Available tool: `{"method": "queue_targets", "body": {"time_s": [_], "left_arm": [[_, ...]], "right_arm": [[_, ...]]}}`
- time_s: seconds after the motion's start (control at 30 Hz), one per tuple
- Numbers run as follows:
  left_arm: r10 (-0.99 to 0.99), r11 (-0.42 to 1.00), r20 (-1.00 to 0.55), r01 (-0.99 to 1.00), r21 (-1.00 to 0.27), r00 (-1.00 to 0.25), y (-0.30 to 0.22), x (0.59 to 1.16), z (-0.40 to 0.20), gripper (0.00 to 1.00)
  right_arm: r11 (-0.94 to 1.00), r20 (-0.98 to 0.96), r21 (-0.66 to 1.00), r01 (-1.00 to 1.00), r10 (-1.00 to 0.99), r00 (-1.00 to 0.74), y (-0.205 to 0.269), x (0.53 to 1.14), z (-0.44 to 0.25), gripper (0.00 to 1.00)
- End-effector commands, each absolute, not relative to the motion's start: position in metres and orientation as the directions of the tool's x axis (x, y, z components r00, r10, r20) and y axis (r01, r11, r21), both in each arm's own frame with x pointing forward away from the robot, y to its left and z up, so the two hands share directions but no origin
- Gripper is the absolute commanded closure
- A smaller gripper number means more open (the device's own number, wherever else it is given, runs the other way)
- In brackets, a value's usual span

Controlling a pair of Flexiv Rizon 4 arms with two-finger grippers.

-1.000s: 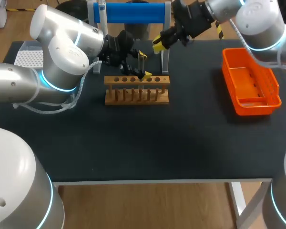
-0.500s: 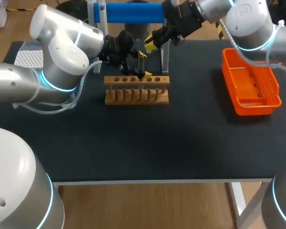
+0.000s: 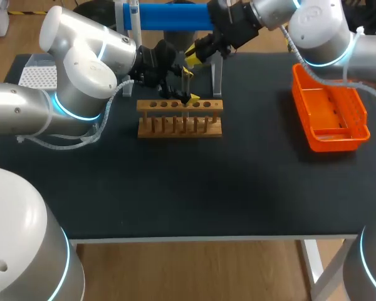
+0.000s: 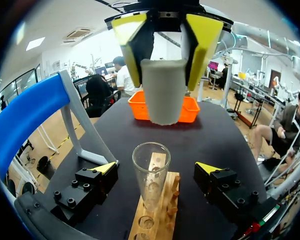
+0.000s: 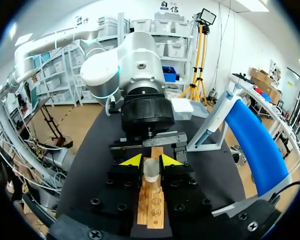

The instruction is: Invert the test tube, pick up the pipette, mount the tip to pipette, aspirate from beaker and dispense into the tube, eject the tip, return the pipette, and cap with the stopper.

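The right gripper (image 4: 163, 82) is hovering above the tube (image 4: 149, 187), pinching the stopper (image 4: 162, 102). The left gripper (image 4: 157, 168) is sitting spread around the tube.

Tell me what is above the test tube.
A white stopper, held in the right gripper, hangs above the open mouth of the test tube, apart from it. The stopper's top is hidden between the fingers.

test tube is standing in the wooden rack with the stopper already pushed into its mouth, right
Not quite. The test tube does stand in the wooden rack, but its mouth is open: the left wrist view shows the stopper held in the right gripper above it.
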State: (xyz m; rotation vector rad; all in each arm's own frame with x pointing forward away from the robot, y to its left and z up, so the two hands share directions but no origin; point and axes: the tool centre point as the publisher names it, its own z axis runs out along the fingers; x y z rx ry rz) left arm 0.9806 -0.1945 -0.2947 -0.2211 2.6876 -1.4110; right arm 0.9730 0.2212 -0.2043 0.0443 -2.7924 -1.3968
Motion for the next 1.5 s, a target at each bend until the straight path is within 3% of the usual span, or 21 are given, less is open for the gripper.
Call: {"method": "queue_targets", "body": {"time_s": [0.03, 1.5], "left_arm": [[-0.171, 0.562, -0.018, -0.083, -0.823, -0.985, -0.194, 0.981, -0.294, 0.00], [-0.171, 0.562, -0.018, -0.083, -0.823, -0.985, -0.194, 0.981, -0.294, 0.00]], "right_arm": [[0.601, 0.008, 0.799, -0.016, -0.038, -0.999, 0.224, 0.976, -0.206, 1.00], [0.602, 0.034, 0.799, 0.002, -0.042, -0.999, 0.229, 0.977, -0.222, 1.00]]}}
